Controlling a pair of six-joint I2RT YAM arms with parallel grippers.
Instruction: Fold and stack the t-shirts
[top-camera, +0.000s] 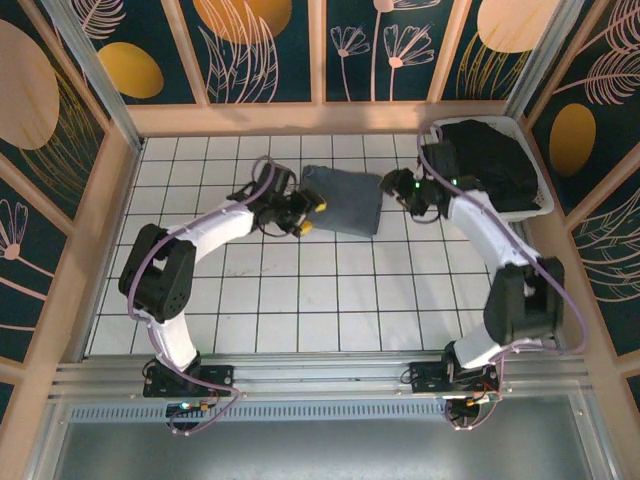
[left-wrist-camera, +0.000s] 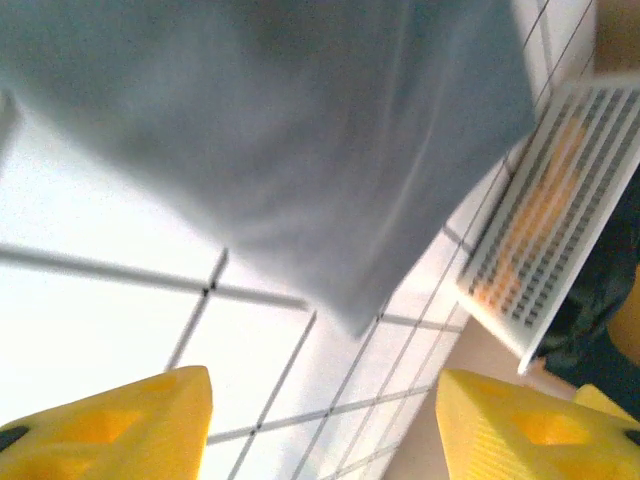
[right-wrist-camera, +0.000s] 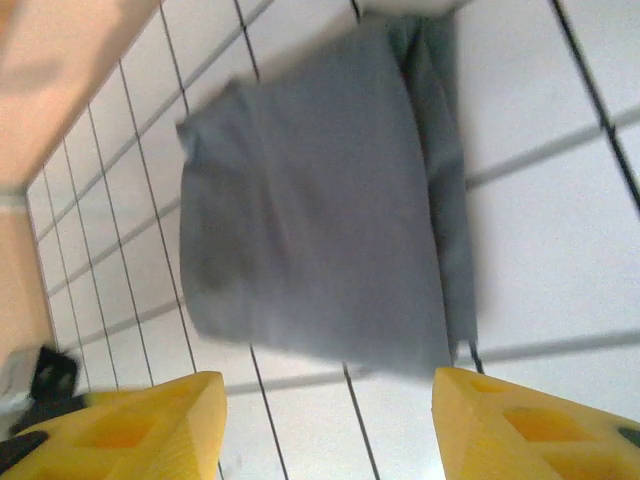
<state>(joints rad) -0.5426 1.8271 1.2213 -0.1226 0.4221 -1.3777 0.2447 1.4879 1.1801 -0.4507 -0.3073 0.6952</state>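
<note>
Yellow left fingers (left-wrist-camera: 110, 425) stand wide apart and hold nothing. They are well above the table (left-wrist-camera: 80, 210), just beside the left edge of the blue-grey shirt (left-wrist-camera: 300, 130). Right fingers (right-wrist-camera: 130, 425) are also wide apart and empty, near the shirt's right edge. The shirt lies as a folded packet at the far middle of the table. Black shirts (top-camera: 490, 160) wait in the bin (top-camera: 545, 200) at the far right corner.

I judge the fold to be nearly done. One layer sticks out along one side in the right wrist view. A good finish would be to pinch only that edge, lay it even, then press flat without dragging the packet.

Back wall (top-camera: 320, 118) is close behind the shirt, and the bin is near on the right. Open room lies toward the near side, which would suit the stack.
</note>
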